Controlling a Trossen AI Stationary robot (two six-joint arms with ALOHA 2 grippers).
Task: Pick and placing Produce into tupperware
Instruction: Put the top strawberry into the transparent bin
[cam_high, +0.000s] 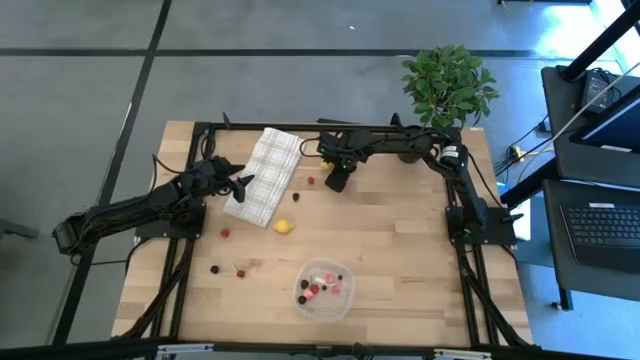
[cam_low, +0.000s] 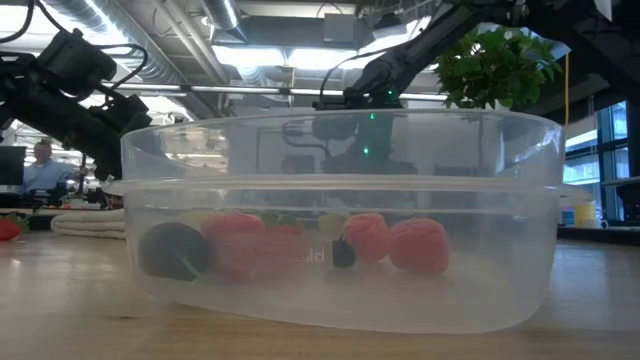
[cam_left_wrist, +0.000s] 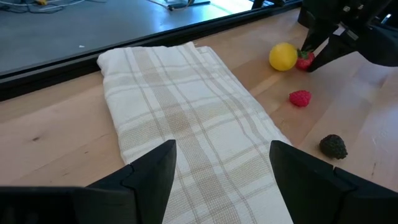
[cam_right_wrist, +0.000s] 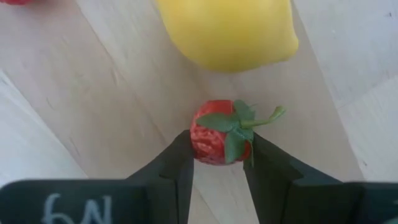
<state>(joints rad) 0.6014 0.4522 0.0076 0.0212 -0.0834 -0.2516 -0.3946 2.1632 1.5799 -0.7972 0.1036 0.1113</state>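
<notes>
Right claw pinching a strawberry beside a lemon

The right claw (cam_right_wrist: 219, 163), upper centre of the high view, is closed on the strawberry (cam_right_wrist: 219, 133) on the counter (cam_high: 400, 230): small, light, probably slippery, best gripped across its middle. The left claw (cam_left_wrist: 221, 165) hangs open over the checked cloth (cam_left_wrist: 186, 124).

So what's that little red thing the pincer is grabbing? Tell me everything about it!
It's a small toy-like strawberry, red with a dimpled skin and a green leafy cap with a short stem. It sits on the wooden table between the two dark fingers of the right pincer, which touch its sides. Right beside it lies a yellow lemon. In the left wrist view it shows next to that lemon, at the pincer's tip.
</notes>
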